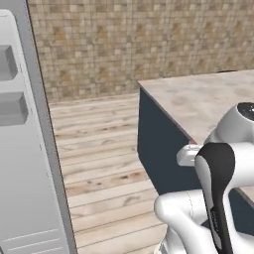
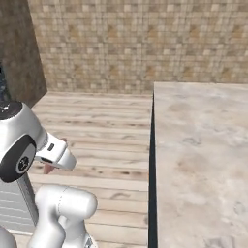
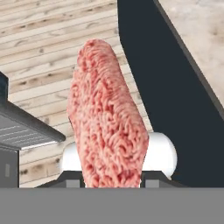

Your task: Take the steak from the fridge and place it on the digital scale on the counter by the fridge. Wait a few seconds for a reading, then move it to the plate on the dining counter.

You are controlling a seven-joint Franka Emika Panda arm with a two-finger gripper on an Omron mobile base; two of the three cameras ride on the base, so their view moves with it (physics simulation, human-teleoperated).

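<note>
Steak (image 3: pixel 107 118) clamped between the gripper (image 3: pixel 113 177) fingers, jaws closed on its lower end, long axis running straight out beyond fingertips, above floor beside dining counter (image 3: pixel 199 39) edge

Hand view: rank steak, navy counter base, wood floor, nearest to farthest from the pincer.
1. The steak: clamped in the pincer, standing up from between its tips.
2. The navy base of the dining counter: to the right, just past the steak.
3. The wood floor: below and beyond, upper left of the view.
</note>
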